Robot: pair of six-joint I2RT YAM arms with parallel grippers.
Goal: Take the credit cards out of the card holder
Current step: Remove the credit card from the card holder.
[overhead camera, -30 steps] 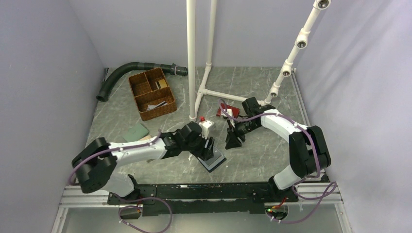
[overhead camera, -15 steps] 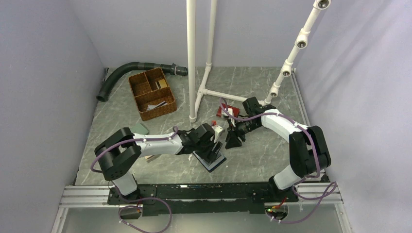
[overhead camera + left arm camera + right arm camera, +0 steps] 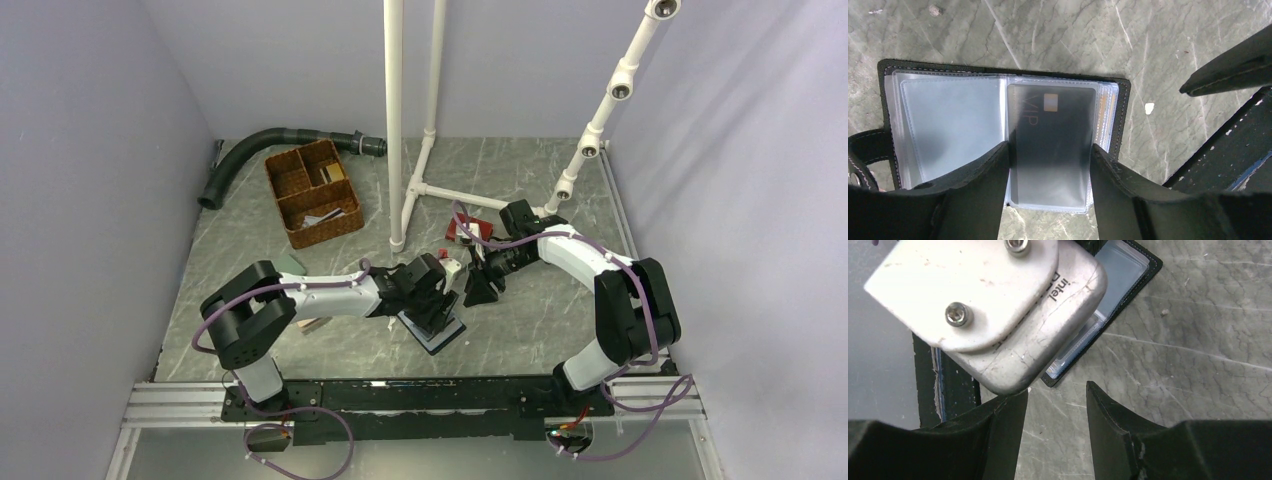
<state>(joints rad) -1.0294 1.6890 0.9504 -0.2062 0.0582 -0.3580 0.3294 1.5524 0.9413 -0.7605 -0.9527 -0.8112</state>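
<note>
Black stitched card holder [image 3: 948, 120], dark card [image 3: 1050, 125] in clear sleeve [image 3: 1048, 206], left pincer [image 3: 1049, 147] spread astride it, right pincer [image 3: 1057, 390] apart

"VIP" on dark card [image 3: 1050, 145]; "intel" on camera housing [image 3: 1013, 330]

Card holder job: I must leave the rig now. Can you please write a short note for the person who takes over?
Left gripper: open, low over the card holder, one finger on each side of the dark card. I cannot tell whether the fingers touch it.
Right gripper: open and empty, over the table beside the holder's corner.
Things: the holder lies open and flat. The dark card sits in its right clear sleeve; the left sleeve looks empty.
Done: holder open, fingers lined up.
Left: pull out the dark card, then any cards behind it.
</note>
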